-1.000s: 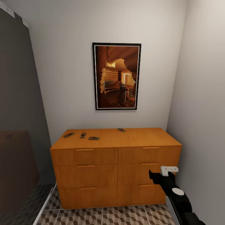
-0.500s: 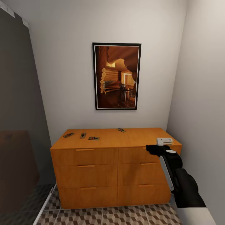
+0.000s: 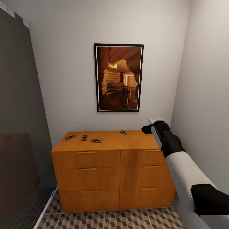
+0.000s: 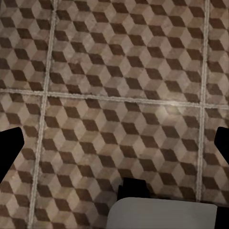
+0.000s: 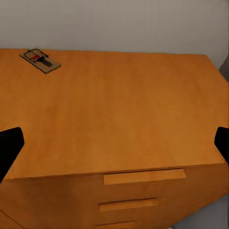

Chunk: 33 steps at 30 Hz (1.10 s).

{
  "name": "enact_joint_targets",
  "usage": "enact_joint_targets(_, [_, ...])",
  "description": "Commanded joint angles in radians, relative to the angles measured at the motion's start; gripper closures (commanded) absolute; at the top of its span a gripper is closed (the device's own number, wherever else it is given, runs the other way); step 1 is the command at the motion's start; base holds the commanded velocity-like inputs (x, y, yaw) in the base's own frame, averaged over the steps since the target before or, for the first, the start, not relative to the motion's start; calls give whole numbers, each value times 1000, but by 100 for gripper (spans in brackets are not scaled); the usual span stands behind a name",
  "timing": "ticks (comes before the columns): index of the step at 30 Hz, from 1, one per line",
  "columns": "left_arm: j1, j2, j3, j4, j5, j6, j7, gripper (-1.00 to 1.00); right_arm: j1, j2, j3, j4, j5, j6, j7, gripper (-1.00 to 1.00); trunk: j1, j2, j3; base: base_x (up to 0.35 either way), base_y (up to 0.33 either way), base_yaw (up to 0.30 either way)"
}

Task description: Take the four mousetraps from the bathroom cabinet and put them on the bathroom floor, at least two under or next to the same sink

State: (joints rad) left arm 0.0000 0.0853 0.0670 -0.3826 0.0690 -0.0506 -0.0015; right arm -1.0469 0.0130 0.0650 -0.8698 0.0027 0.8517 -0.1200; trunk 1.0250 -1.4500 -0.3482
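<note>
- Four small tan wooden mousetraps lie flat on the orange-brown wooden cabinet (image 3: 117,165): three grouped at its left (image 3: 84,138), one nearer the back (image 3: 123,132).
- The right end effector (image 3: 149,126) hangs above the cabinet top, fingers spread wide and empty, presumably lined up for that nearest trap.
- The left end effector (image 4: 114,143), wide open and empty, faces the cube-patterned tile floor (image 4: 114,76).

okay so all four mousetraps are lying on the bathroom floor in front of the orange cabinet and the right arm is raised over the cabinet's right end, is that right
Not quite. The four mousetraps lie on top of the cabinet, not on the floor: three toward its left end and one near the back middle, as the head view shows. The rest holds: the right gripper is raised over the cabinet's right end.
</note>
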Motion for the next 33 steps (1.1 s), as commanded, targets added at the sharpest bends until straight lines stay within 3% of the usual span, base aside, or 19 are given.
enact_joint_targets(1, [0,0,0,0,0,-2,0,-100,-47,10,22,66,0,-11,0,-100,0,0,0,0,0,0])
enact_joint_targets(4, [0,0,-1,1,0,-10,0,-100,-91,26,41,137,0,-43,2,-100,0,0,0,0,0,0])
enact_joint_targets(10, [0,-1,-2,1,0,-14,0,-100,-108,44,49,166,-1,-67,40,-100,0,0,0,0,0,0])
enact_joint_targets(15, [0,0,-2,1,0,-15,0,-100,-111,43,51,165,1,-74,211,-100,0,0,0,0,0,0])
enact_joint_targets(18, [0,1,-3,1,0,-15,0,-100,-111,32,51,164,3,-76,326,-100,0,0,0,0,0,0])
enact_joint_targets(20, [0,1,-3,1,0,-15,0,-100,-111,8,52,163,3,-77,433,-100,0,0,0,0,0,0])
enact_joint_targets(23, [0,1,-3,1,0,-15,0,-100,-111,-19,52,163,4,-80,527,-100,0,0,0,0,0,0])
enact_joint_targets(27, [0,1,-3,1,0,-15,0,-100,-111,-34,54,170,6,-105,572,-100,0,0,0,0,0,0])
enact_joint_targets(33, [0,1,-1,13,2,-15,0,-100,-110,-37,55,188,6,-118,575,-100,0,0,0,23,0,0])
